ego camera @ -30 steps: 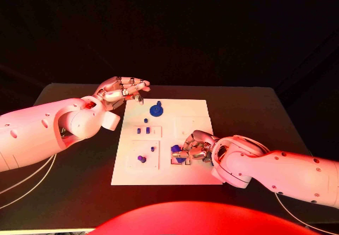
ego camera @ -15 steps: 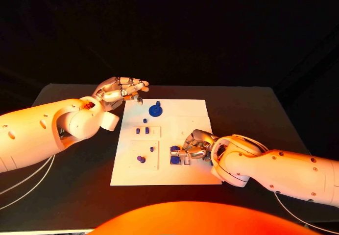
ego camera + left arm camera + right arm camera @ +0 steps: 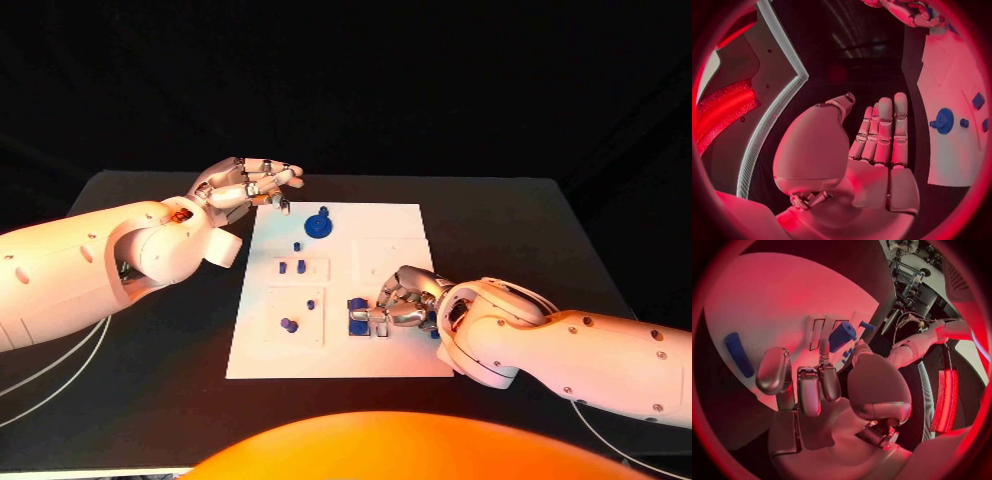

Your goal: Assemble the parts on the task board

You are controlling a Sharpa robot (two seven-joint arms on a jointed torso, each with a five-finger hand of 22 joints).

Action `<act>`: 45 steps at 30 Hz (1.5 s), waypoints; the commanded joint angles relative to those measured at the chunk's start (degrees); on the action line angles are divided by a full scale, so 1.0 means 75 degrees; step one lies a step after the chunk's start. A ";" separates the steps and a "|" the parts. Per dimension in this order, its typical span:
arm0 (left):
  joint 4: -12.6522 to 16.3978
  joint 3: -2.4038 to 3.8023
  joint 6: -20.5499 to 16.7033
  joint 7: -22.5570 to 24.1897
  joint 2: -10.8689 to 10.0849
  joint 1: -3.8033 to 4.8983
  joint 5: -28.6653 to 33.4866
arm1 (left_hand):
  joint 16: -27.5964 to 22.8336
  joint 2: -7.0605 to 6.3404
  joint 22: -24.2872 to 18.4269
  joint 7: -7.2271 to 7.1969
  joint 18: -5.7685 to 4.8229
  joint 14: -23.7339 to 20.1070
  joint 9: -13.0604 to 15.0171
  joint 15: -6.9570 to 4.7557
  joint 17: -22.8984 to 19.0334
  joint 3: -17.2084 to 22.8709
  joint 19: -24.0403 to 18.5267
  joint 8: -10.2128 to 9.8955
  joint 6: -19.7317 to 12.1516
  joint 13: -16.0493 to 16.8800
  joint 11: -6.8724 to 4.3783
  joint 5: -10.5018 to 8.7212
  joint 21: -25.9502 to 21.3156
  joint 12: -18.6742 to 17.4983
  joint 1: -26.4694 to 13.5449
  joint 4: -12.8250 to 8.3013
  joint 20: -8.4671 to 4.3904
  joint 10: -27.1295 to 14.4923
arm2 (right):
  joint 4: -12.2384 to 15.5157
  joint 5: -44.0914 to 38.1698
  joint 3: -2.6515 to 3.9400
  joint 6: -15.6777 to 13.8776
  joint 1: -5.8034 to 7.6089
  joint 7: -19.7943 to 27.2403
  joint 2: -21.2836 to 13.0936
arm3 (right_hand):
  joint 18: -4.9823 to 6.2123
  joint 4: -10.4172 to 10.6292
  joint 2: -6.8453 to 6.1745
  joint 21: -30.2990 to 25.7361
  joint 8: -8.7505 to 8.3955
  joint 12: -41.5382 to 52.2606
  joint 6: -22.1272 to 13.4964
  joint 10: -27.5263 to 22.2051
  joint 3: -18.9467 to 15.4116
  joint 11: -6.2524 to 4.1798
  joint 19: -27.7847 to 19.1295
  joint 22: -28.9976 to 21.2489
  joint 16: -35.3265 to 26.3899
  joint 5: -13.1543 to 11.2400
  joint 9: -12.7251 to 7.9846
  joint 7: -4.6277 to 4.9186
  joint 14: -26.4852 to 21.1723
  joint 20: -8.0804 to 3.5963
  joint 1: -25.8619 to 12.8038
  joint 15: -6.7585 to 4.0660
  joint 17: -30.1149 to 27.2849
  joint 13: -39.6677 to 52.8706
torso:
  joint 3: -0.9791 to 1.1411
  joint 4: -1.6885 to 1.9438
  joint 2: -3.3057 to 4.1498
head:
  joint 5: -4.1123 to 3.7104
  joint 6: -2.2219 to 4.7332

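Blue parts (image 3: 320, 224) partly seated on task board (image 3: 397, 225); right hand (image 3: 400, 305) perhaps pinches one at five o'clock, left hand (image 3: 248, 182) empty, fingers part open.

A black table (image 3: 548, 230) lies under both hands. Its far edge runs just beyond the left hand (image 3: 248, 182), and a broad bare stretch spreads outward from the right hand (image 3: 404, 300) to the table's right side. Past the left hand, behind that edge, hangs a dark backdrop (image 3: 433, 90).
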 commanded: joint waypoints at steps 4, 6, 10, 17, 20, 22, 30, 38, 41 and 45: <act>0.0028 0.0004 0.0073 -0.0013 -0.0003 0.0002 -0.0051 | 0.0034 -0.0032 -0.0012 0.0005 0.0108 -0.0071 -0.0009 0.0003 -0.0009 -0.0064 0.0066 0.0016 -0.0040 0.0008 0.0004 0.0030 -0.0045 0.0057 0.0057 0.0002 -0.0009 -0.0056 | 0.0198 -0.0144 -0.0001 0.0152 -0.0049 0.0116 -0.0081 | -0.0027 -0.0059 0.0074 -0.0053 0.0072 -0.0058 -0.0105 -0.0021 0.0004 -0.0020 0.0001 0.0284 -0.0020 -0.0035 -0.0047 -0.0015 0.0589 -0.0046 0.0881 -0.0054 0.0925 0.0669 | -0.0003 -0.0020 0.0005 | 0.0036 0.0001; 0.0025 0.0004 0.0069 -0.0022 0.0001 0.0002 -0.0050 | 0.0034 -0.0032 -0.0012 0.0005 0.0108 -0.0071 -0.0009 0.0003 -0.0009 -0.0064 0.0066 0.0016 -0.0040 0.0008 0.0004 0.0030 -0.0045 0.0057 0.0057 0.0002 -0.0009 -0.0056 | 0.0242 -0.0141 -0.0001 0.0180 -0.0067 0.0121 -0.0097 | -0.0028 -0.0060 0.0074 -0.0052 0.0075 -0.0063 -0.0107 -0.0023 -0.0003 -0.0020 0.0003 0.0289 -0.0020 -0.0035 -0.0052 -0.0015 0.0590 -0.0046 0.0940 -0.0054 0.0926 0.0668 | -0.0002 -0.0022 0.0001 | 0.0037 0.0001; 0.0022 0.0004 0.0064 -0.0051 0.0004 0.0002 -0.0046 | 0.0035 -0.0024 -0.0014 0.0008 0.0108 -0.0070 -0.0008 0.0004 -0.0009 -0.0072 0.0069 0.0020 -0.0035 0.0010 0.0006 0.0031 -0.0048 0.0061 0.0058 0.0011 -0.0009 -0.0054 | 0.0258 -0.0235 -0.0001 0.0221 -0.0100 0.0107 -0.0107 | -0.0028 -0.0058 0.0080 -0.0053 0.0077 -0.0055 -0.0108 -0.0016 -0.0005 -0.0021 0.0004 0.0290 -0.0021 -0.0033 -0.0055 -0.0014 0.0589 -0.0047 0.0973 -0.0054 0.0924 0.0678 | 0.0003 -0.0015 -0.0002 | 0.0029 0.0001; 0.0015 0.0003 0.0062 -0.0071 0.0009 0.0002 -0.0045 | 0.0036 -0.0017 -0.0015 0.0011 0.0108 -0.0069 -0.0008 0.0005 -0.0010 -0.0077 0.0071 0.0021 -0.0034 0.0010 0.0007 0.0032 -0.0050 0.0064 0.0057 0.0018 -0.0009 -0.0054 | 0.0172 -0.0314 -0.0001 0.0303 -0.0142 0.0073 -0.0064 | -0.0030 -0.0046 0.0136 -0.0047 0.0082 -0.0041 -0.0106 -0.0004 0.0000 -0.0021 0.0008 0.0298 -0.0020 -0.0032 -0.0060 -0.0015 0.0590 -0.0046 0.1003 -0.0054 0.0929 0.0696 | 0.0009 -0.0005 0.0001 | 0.0028 0.0001; 0.0011 0.0003 0.0064 -0.0074 0.0014 0.0002 -0.0044 | 0.0036 -0.0009 -0.0017 0.0012 0.0108 -0.0069 -0.0008 0.0005 -0.0010 -0.0079 0.0073 0.0021 -0.0033 0.0011 0.0007 0.0035 -0.0052 0.0066 0.0060 0.0023 -0.0009 -0.0054 | 0.0135 -0.0331 -0.0001 0.0321 -0.0161 0.0047 -0.0026 | -0.0031 -0.0047 0.0168 -0.0041 0.0086 -0.0030 -0.0102 0.0005 0.0004 -0.0022 0.0011 0.0304 -0.0019 -0.0031 -0.0063 -0.0017 0.0591 -0.0047 0.1025 -0.0055 0.0934 0.0709 | 0.0010 -0.0006 0.0001 | 0.0021 0.0001; 0.0009 0.0003 0.0064 -0.0075 0.0016 0.0002 -0.0044 | 0.0036 -0.0009 -0.0017 0.0012 0.0108 -0.0069 -0.0008 0.0005 -0.0010 -0.0079 0.0073 0.0021 -0.0033 0.0011 0.0007 0.0035 -0.0052 0.0066 0.0060 0.0023 -0.0009 -0.0054 | 0.0111 -0.0360 -0.0001 0.0308 -0.0169 0.0013 -0.0010 | -0.0032 -0.0050 0.0216 -0.0037 0.0089 -0.0029 -0.0099 0.0009 0.0010 -0.0025 0.0014 0.0310 -0.0019 -0.0031 -0.0069 -0.0020 0.0591 -0.0048 0.1064 -0.0056 0.0933 0.0713 | 0.0009 -0.0006 0.0002 | 0.0018 0.0001; -0.0021 -0.0002 0.0068 -0.0083 0.0036 0.0001 -0.0029 | 0.0037 0.0007 -0.0019 0.0012 0.0108 -0.0068 -0.0009 0.0006 -0.0010 -0.0083 0.0077 0.0023 -0.0031 0.0013 0.0008 0.0037 -0.0055 0.0071 0.0065 0.0032 -0.0008 -0.0053 | 0.0014 -0.0423 -0.0001 0.0256 -0.0179 -0.0105 -0.0018 | -0.0039 -0.0036 0.0507 -0.0011 0.0094 -0.0012 -0.0093 0.0032 0.0016 -0.0029 0.0033 0.0343 -0.0019 -0.0038 -0.0101 -0.0024 0.0593 -0.0052 0.1098 -0.0061 0.0939 0.0748 | 0.0002 -0.0007 0.0002 | 0.0016 0.0001; -0.0066 -0.0033 0.0077 -0.0097 0.0062 -0.0006 -0.0017 | 0.0037 0.0007 -0.0019 0.0012 0.0108 -0.0068 -0.0009 0.0006 -0.0010 -0.0083 0.0077 0.0023 -0.0031 0.0013 0.0008 0.0037 -0.0055 0.0071 0.0065 0.0032 -0.0008 -0.0053 | 0.0048 -0.0408 -0.0001 0.0393 -0.0181 -0.0066 -0.0062 | -0.0027 -0.0095 0.0433 -0.0093 0.0081 -0.0034 -0.0125 0.0023 -0.0021 -0.0032 0.0014 0.0329 -0.0028 -0.0036 -0.0138 -0.0026 0.0588 -0.0056 0.1489 -0.0065 0.0918 0.0747 | 0.0004 -0.0007 -0.0004 | 0.0060 0.0001; -0.0079 -0.0056 0.0079 -0.0103 0.0065 -0.0008 -0.0011 | 0.0037 0.0024 -0.0021 0.0012 0.0108 -0.0068 -0.0009 0.0007 -0.0011 -0.0086 0.0080 0.0024 -0.0030 0.0014 0.0008 0.0039 -0.0059 0.0075 0.0070 0.0043 -0.0008 -0.0053 | 0.0071 -0.0402 -0.0001 0.0431 -0.0182 -0.0063 -0.0078 | -0.0019 -0.0080 0.0363 -0.0165 0.0063 -0.0063 -0.0144 0.0004 -0.0053 -0.0022 -0.0006 0.0316 -0.0032 -0.0037 -0.0176 -0.0014 0.0587 -0.0051 0.1798 -0.0057 0.0913 0.0737 | 0.0002 -0.0005 -0.0011 | 0.0062 0.0001; -0.0085 -0.0074 0.0082 -0.0105 0.0065 -0.0010 -0.0006 | 0.0037 0.0038 -0.0023 0.0012 0.0108 -0.0068 -0.0010 0.0007 -0.0012 -0.0086 0.0083 0.0025 -0.0028 0.0015 0.0008 0.0040 -0.0061 0.0079 0.0077 0.0049 -0.0008 -0.0052 | 0.0125 -0.0374 -0.0001 0.0502 -0.0183 -0.0061 -0.0105 | -0.0018 -0.0068 0.0275 -0.0183 0.0058 -0.0069 -0.0144 0.0001 -0.0118 -0.0014 -0.0009 0.0319 -0.0037 -0.0044 -0.0195 -0.0003 0.0584 -0.0046 0.1892 -0.0051 0.0900 0.0739 | 0.0003 -0.0006 -0.0003 | 0.0067 0.0001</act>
